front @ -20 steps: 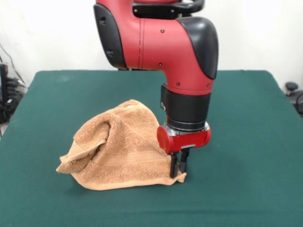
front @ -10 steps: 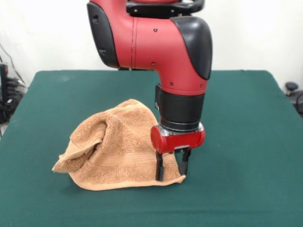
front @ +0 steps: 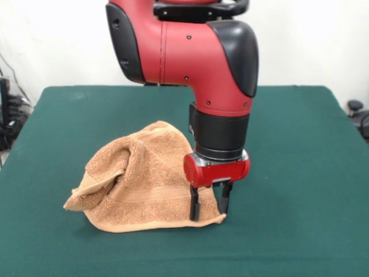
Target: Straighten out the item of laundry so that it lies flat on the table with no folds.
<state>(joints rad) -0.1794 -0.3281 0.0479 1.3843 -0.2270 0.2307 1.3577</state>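
While bunched into loose mound, orange-tan towel (front: 141, 182) sits on green table (front: 300, 173), left of centre in front view. Folds piled at left, woven band across lower front, flatter flap at right. Gripper (front: 209, 209) spread, two black fingers (front: 194, 209) planted on right corner, nothing pinched between.
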